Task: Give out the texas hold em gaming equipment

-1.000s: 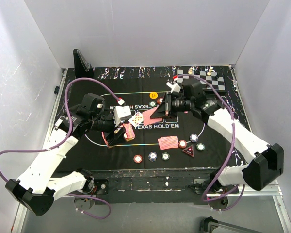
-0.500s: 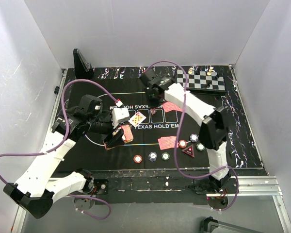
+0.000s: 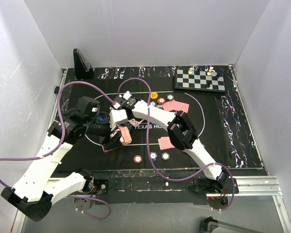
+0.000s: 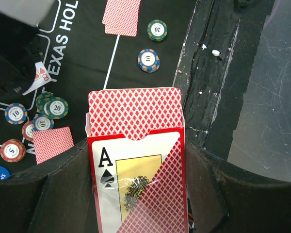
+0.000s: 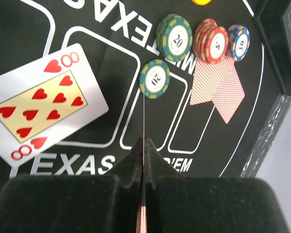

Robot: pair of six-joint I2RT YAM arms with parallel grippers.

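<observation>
Over the left half of the mat point(image 3: 213, 131), the left jaws are clenched on the long sides of the box point(image 4: 136, 114), a red-patterned card box with its flap open and an ace of spades printed on its face. It should handle as light, stiff cardboard under what looks like a slick clear wrapper. It would dent if squeezed harder and could spill cards if the open end tips down, so a hold low on the two long sides, as here, seems the safe one. Toward the mat's middle, the right jaws are pressed together on what looks like one card point(image 5: 141, 224) seen edge-on. Such a card is thin, bendy and slippery, best pinched by an edge and let go low so it drops flat. The eight of hearts point(image 5: 43, 99) lies face up on the mat's lettering. Further right, toward the mat's far side, sit a lone green chip point(image 5: 154, 77), chip stacks point(image 5: 211, 43) and a face-down pair point(image 5: 218, 90). The chips look small, hard and smooth, and would want a grip across the rim, since a stack could shear apart.
</observation>
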